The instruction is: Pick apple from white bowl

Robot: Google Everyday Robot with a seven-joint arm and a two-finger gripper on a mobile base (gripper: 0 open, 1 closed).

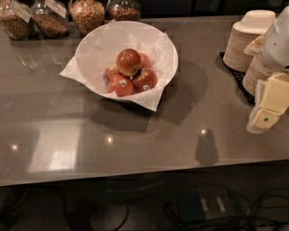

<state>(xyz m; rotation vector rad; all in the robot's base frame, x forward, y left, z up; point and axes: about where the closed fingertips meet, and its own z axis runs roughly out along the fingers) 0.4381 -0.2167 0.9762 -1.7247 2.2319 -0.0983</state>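
Note:
The apple (128, 62) is the largest one, red with a golden-brown glossy blush, and it sits on top of a pile of smaller red apples with white stickers (121, 85). The pile lies in the white bowl (99, 45), which is lined with crinkled white paper and stands at the back left of the counter. My gripper (266, 110) is at the right edge of the view, far to the right of the bowl and above the counter, with pale yellow parts showing. It holds nothing that I can see.
Stacks of cream paper bowls (246, 38) stand on a black mat at the back right, just behind the gripper. Several glass jars of grains (88, 13) line the back left. The grey counter's front edge (135, 178) runs across; cables lie on the floor below.

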